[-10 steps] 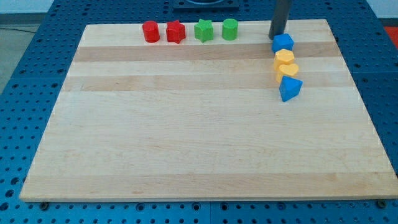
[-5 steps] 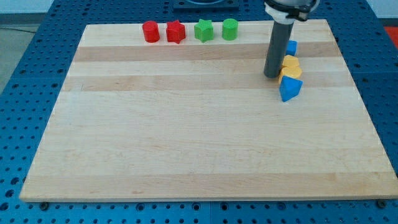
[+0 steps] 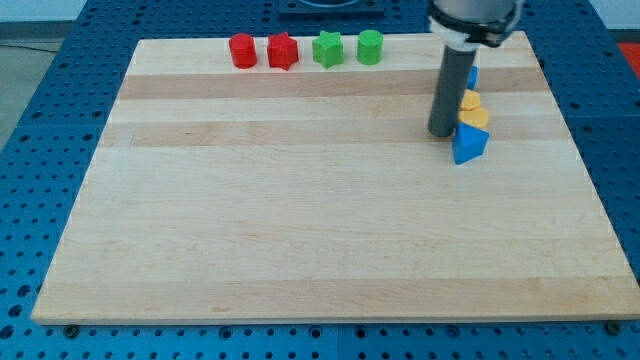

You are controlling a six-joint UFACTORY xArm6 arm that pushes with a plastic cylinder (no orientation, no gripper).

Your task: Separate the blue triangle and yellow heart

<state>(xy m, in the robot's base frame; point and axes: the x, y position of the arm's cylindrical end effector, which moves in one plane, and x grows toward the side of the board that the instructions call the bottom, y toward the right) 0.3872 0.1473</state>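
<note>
Camera view: my tip (image 3: 441, 133), a bare rod with no pincer, had slid down-frame beside the blue triangle (image 3: 468, 145) and yellow heart (image 3: 473, 116), still touching.

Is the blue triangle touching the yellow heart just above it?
Touching. In the camera view the blue triangle meets the yellow heart with no board showing between them. My tip stands just at their left.
</note>
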